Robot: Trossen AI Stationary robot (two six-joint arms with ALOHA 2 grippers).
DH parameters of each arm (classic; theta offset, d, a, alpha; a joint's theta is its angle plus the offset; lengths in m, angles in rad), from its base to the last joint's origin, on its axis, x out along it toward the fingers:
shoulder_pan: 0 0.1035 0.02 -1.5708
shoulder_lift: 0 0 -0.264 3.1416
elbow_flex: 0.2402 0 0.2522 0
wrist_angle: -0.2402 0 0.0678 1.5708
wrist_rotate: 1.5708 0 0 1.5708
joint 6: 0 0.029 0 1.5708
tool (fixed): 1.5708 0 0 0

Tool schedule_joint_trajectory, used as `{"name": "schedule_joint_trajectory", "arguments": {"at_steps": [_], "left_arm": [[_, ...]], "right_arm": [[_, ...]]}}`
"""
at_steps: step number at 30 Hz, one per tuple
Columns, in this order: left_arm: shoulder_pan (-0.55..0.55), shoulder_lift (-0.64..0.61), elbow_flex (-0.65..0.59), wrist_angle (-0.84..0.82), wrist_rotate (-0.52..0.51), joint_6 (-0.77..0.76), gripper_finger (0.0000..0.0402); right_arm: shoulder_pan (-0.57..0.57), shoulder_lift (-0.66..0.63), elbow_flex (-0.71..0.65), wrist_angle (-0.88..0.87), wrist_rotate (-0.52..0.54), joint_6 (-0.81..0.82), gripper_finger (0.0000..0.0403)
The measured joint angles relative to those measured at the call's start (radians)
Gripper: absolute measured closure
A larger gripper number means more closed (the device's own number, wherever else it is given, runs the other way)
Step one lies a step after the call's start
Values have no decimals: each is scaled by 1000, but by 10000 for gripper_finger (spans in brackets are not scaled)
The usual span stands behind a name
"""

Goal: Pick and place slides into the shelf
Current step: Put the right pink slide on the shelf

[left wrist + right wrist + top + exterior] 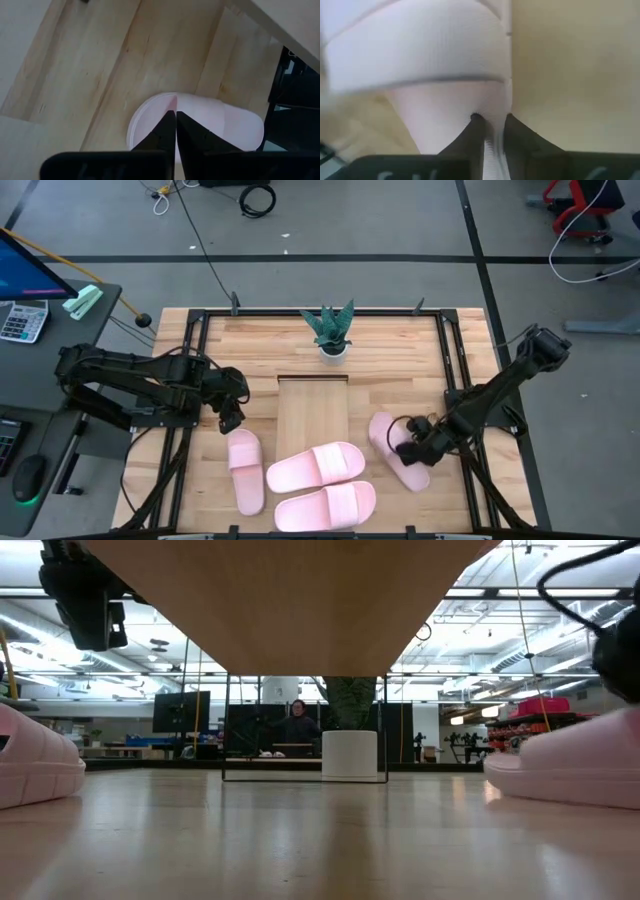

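Note:
Four pale pink slides lie sole-down on the tabletop: one on the left (245,470), two side by side in the middle (315,465) (325,505), and one on the right (388,435). The shelf (312,415) is a pale wood unit at the table's middle, and its underside (300,600) fills the top of the low view. My left gripper (232,420) (175,114) is shut and hangs in the air above the far end of the left slide (210,117). My right gripper (412,450) (490,120) is shut on the right slide (435,60). My right gripper pinches the right slide by the side rim of its sole (492,142), just behind the wide strap (420,50). One finger (470,130) stands on the footbed side, the other (520,135) on the outside. The fingers come slanting down from the table's right. The slide (570,755) appears to rest on the table.
A potted plant (330,330) in a white pot stands at the far edge behind the shelf. Black frame rails (190,360) (450,360) run along both sides of the table. A person (297,722) sits far off in the room behind.

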Motion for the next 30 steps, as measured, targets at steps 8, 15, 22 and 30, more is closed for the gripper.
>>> {"name": "schedule_joint_trajectory", "arguments": {"at_steps": [8, 15, 22, 30], "left_arm": [[0, 0, 0, 24, -4, 0, 392], [0, 0, 0, 30, -8, -1, 384], [0, 0, 0, 33, -8, -1, 380], [0, 0, 0, 33, -8, -2, 391]], "right_arm": [[2, -147, 179, -396, 41, -21, 369], [3, -197, 409, -788, 204, -50, 375], [-25, -198, 625, -1041, 464, -88, 375], [-176, -199, 859, -1094, 583, -404, 378]]}}
